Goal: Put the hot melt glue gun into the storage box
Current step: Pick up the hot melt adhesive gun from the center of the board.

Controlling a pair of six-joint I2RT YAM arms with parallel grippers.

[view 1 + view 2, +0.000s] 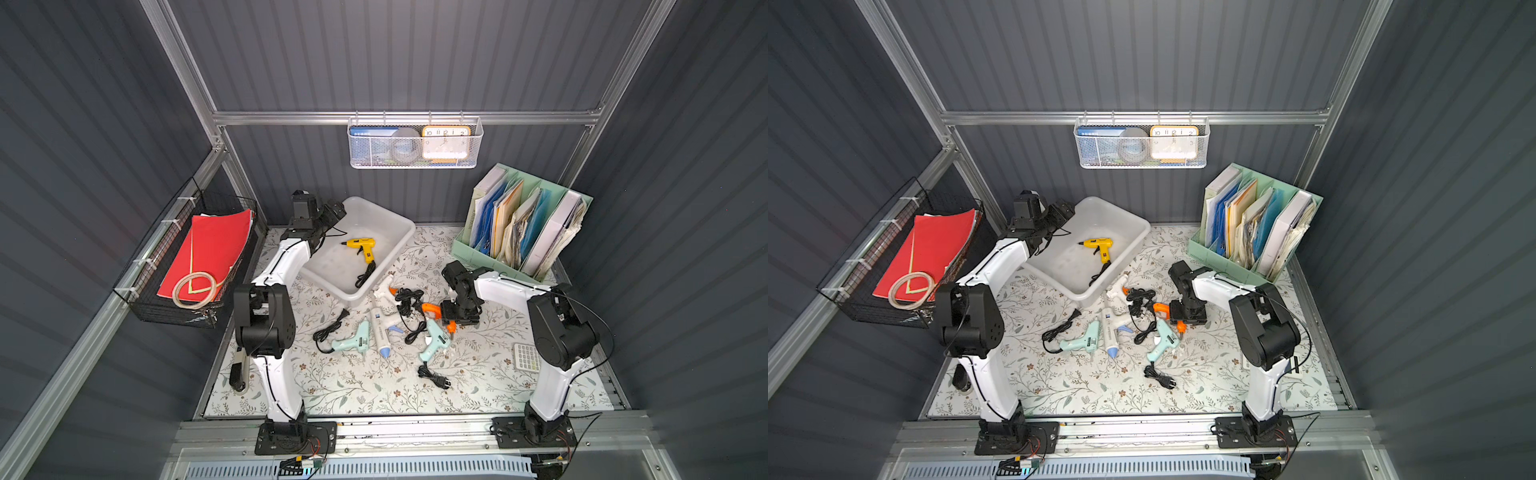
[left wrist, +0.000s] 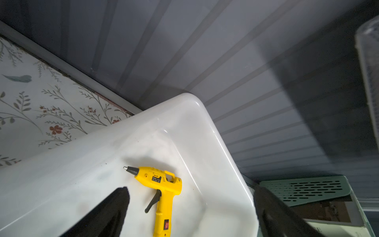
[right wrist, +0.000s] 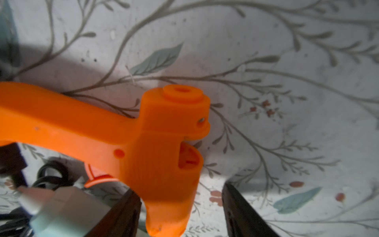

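Okay, storage box (image 1: pixel 382 216): I see it at 11 o'clock on the mat (image 1: pixel 374 386).
yellow glue gun (image 1: pixel 362 245): lying inside the box, nozzle toward 9 o'clock.
left gripper (image 2: pixel 190 189): jaws wide apart, empty, above the box's 11 o'clock corner.
right gripper (image 3: pixel 179 187): jaws partway apart, straddling orange glue gun (image 3: pixel 155 143) at 4 o'clock from the box; one finger clear of it.

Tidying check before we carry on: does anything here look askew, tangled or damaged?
The storage box sits skewed, not square with the edges of the mat. The loose glue guns lie heaped together, with black cords tangled among them. No spill or damage shows.
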